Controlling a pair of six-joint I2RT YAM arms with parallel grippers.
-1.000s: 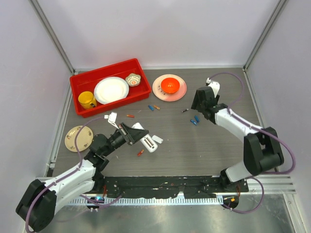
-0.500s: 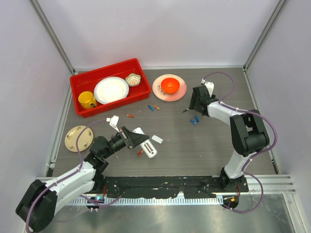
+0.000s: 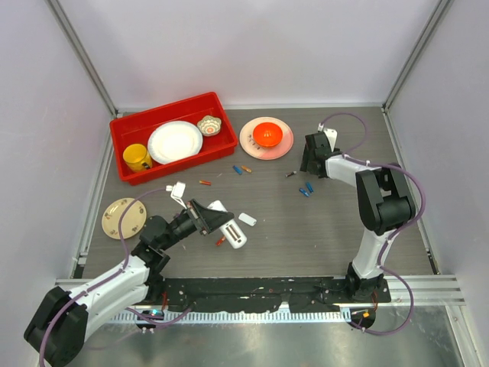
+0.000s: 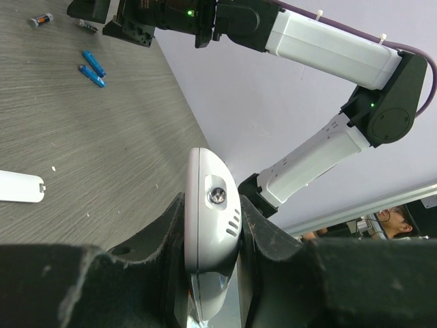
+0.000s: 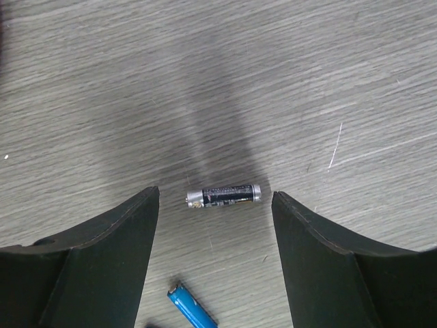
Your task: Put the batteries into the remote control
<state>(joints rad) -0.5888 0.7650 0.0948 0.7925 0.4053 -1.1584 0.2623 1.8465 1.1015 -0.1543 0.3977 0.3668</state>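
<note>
hidden: the gripped stretch of the remote control (image 4: 213, 179) is partly covered by the left gripper's (image 4: 212, 213) pads; its back recess can be made out in the top view.
cut off: one blue battery (image 5: 191, 311) runs out of the bottom edge of the right wrist view.
hard to tell: the print on the dark battery (image 5: 224, 194) is too small to read; from the top camera the right fingertips merge with the black wrist.
left gripper: clamped on the remote control (image 3: 228, 225), which sticks out past the fingertips.
right gripper (image 5: 215, 193): jaws apart, one on either side of the dark battery, touching neither end; the battery lies flat on the table.
remote vs red crate (image 3: 183, 167): in front of the crate's right end, apart from it.
loose white piece (image 3: 247, 219): on the table in front of the red crate, just beside the remote.
orange-red battery (image 3: 220, 240): in front of the red crate, close by the remote.
blue pair (image 3: 306, 189): well right of the red crate.
</note>
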